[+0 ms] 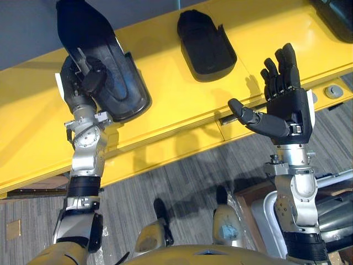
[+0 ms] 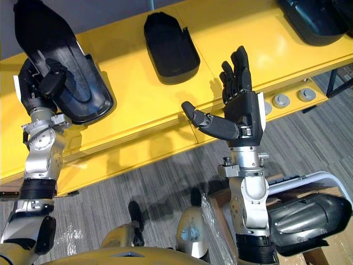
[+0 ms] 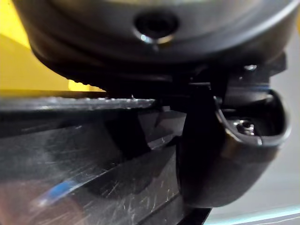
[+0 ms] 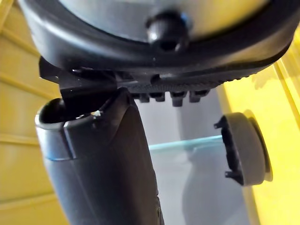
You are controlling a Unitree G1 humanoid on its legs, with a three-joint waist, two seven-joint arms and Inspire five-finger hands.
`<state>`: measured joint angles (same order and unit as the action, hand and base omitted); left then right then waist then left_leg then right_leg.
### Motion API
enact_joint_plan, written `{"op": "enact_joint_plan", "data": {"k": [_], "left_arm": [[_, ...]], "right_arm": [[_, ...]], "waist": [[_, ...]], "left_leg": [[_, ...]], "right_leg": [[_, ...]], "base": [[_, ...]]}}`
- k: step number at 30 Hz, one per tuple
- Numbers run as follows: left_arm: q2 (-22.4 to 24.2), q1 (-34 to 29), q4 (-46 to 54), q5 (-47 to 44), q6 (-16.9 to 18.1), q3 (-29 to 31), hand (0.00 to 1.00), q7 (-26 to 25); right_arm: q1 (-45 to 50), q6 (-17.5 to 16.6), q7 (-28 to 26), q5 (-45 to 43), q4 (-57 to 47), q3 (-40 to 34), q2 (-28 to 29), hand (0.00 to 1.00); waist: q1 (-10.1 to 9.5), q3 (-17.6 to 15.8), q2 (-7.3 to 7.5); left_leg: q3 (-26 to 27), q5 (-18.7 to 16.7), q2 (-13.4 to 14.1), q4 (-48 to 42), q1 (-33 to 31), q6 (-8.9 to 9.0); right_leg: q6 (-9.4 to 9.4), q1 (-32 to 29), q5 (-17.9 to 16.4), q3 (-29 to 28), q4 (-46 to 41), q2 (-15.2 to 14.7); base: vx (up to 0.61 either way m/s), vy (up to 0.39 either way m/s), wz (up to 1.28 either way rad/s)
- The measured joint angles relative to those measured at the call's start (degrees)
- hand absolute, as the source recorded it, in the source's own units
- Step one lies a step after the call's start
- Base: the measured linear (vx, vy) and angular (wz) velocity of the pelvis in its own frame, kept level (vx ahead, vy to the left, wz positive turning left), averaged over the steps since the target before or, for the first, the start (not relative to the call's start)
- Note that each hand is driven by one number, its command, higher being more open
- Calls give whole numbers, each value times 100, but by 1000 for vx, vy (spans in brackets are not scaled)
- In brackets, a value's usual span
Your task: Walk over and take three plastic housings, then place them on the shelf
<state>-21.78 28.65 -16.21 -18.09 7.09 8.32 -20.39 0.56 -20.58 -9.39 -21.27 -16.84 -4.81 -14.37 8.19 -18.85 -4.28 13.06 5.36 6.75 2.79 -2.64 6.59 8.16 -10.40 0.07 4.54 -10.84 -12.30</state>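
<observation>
Lying nearest, low beside the right arm, a glossy black moulded plastic housing (image 2: 309, 218) sits just beside a white curved rail (image 2: 331, 181). Right hand (image 2: 242, 110): raised over the front edge of the long yellow shelf (image 1: 165, 110), fingers straight and spread, thumb out, holding nothing. Left hand (image 1: 77, 83): thumb curled over the rim of a second black shoe-shaped housing (image 1: 124, 91), gripping it over the shelf's left part; contact with the surface not discernible. Small grey round discs (image 2: 281, 100) lie on the shelf right of the right hand. Further back, a third black housing (image 1: 205, 44) lies mid-shelf, open side up. A fourth black housing (image 2: 317, 19) lies at the far right.
</observation>
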Motion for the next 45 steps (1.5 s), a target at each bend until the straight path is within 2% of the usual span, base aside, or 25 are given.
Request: {"op": "enact_joint_plan", "data": {"k": [4,9,12,13,19,26,33,41,45], "left_arm": [[-259,353,-537,-206,-154,1,0,126],[-631,717,-1147,-421,-801,-4,0,618],[-773,744,-1214,-402,-952,25,0,854],[-858,745,-1272,-405,-978,24,100,969],[-911,813,-1479,-404,-996,14,100,1192],[-987,980,-1821,-401,-953,-76,100,1207],[-975,972,-2032,-411,-733,-491,100,921],[-956,979,-1953,-444,-859,-620,100,780],[-939,978,-1214,-596,-861,-616,100,344]], "right_arm": [[-15,37,-76,-1,-182,246,-147,100],[-123,80,-110,-54,-406,332,-177,100],[-137,107,-108,-155,-428,352,-180,100],[-124,110,-89,-167,-428,378,-180,100],[-119,110,-25,-167,-428,553,-182,100],[-119,111,-3,-167,-427,553,-182,100],[-58,103,-59,-171,-427,537,-250,100],[54,49,86,-164,-279,581,-205,100],[89,-4,153,-143,52,851,-101,100]], "waist": [[9,-91,-23],[55,-207,-47],[67,-211,-52],[78,-211,-52],[98,-211,-52],[155,-210,-53],[202,-195,-77],[196,-99,-61],[152,281,-3]], "left_leg": [[49,54,2,53,-44,7],[65,80,-5,57,-82,10],[75,80,-5,55,-79,9],[80,80,-5,52,-74,9],[80,103,-6,47,-63,2],[95,133,-16,58,-28,-19],[79,134,-16,203,290,-12],[71,96,-5,202,523,22],[55,96,5,203,551,21]], "right_leg": [[-7,-245,-157,-68,-329,-5],[-20,-376,-232,-106,-518,-18],[-22,-378,-239,-112,-527,-18],[-22,-378,-239,-118,-530,-18],[-20,-377,-240,-128,-556,-19],[6,-349,-220,-166,-538,-18],[93,68,-177,-152,-222,13],[89,469,-94,-55,45,25],[90,620,-53,43,210,31]], "base": [[-12,-13,-2],[2,-6,0],[0,0,0],[0,0,0],[0,0,0],[2,-1,-1],[12,1,1],[54,6,4],[27,-1,8]]}}
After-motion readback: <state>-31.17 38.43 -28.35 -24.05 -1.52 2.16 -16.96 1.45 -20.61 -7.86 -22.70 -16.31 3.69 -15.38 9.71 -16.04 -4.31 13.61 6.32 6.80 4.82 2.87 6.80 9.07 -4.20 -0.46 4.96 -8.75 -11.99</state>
